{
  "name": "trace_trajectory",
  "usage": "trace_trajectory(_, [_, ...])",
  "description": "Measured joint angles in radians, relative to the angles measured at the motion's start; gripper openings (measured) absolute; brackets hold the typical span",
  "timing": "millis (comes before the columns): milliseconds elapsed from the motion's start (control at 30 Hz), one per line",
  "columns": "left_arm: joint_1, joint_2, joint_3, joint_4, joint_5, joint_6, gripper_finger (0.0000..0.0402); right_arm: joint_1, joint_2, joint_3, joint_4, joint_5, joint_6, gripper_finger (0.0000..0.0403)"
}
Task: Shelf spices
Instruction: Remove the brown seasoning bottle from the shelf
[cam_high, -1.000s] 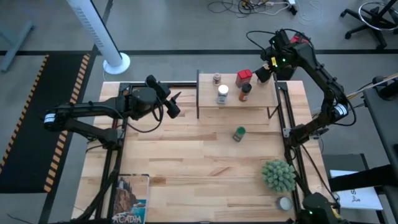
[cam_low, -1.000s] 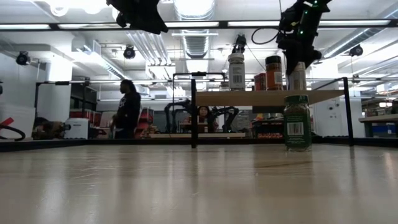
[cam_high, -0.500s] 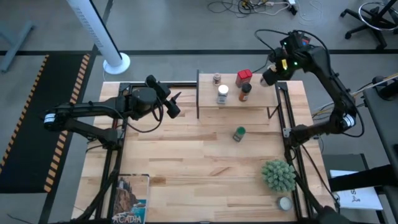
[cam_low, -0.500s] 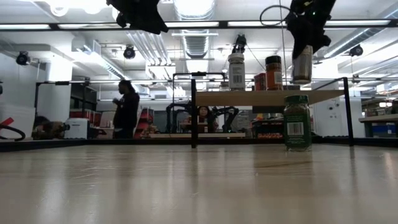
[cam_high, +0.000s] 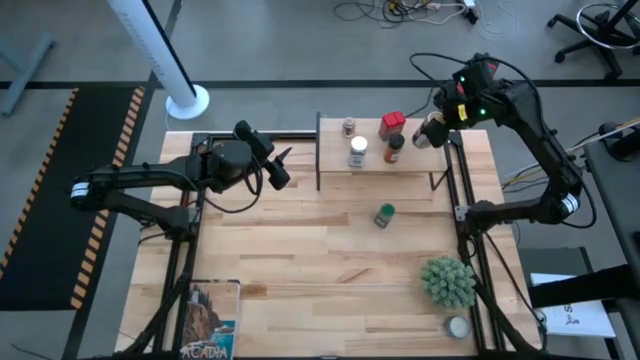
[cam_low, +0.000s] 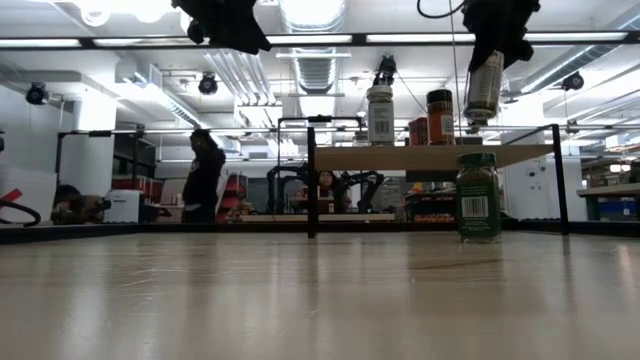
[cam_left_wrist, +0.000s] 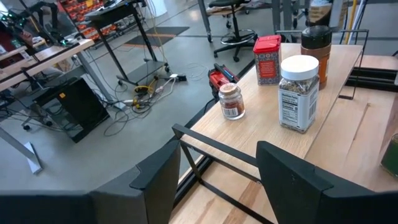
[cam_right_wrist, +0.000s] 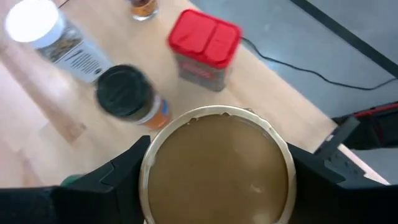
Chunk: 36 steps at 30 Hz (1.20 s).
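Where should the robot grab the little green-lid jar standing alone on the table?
Probably around its straight round sides, just under the lid, coming down from above. The green-lid jar stands upright by itself on the table, so a claw's fingers have free room on every side. The right claw is busy holding the tan cylinder; the left claw looks free.

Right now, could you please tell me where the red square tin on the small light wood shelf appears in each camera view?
High view: the red square tin sits at the shelf's back edge, upper middle.
Low view: only a sliver shows, between the white-lidded jar and the black-lidded jar.
Left wrist view: upper right.
Right wrist view: top centre.
Shared landmark: the black-lidded jar stands beside it in every view.
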Motion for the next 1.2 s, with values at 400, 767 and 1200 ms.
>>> trace_trajectory(400, [0.0,0.0,0.0,-0.001,0.0,0.0,0.0192,0.19,-0.012,0.0,-0.05,0.0,0.099,0.0256])
trace_trajectory(767, [0.0,0.0,0.0,-0.02,0.0,-0.005,0.0198,0.361,-0.035,-0.021,-0.06,0.002,0.213,0.0255])
trace_trajectory(1200, [0.0,0.0,0.0,-0.026,0.0,-0.008,0.0187,0.594,-0.039,-0.072,-0.011,0.011,0.36,0.0255])
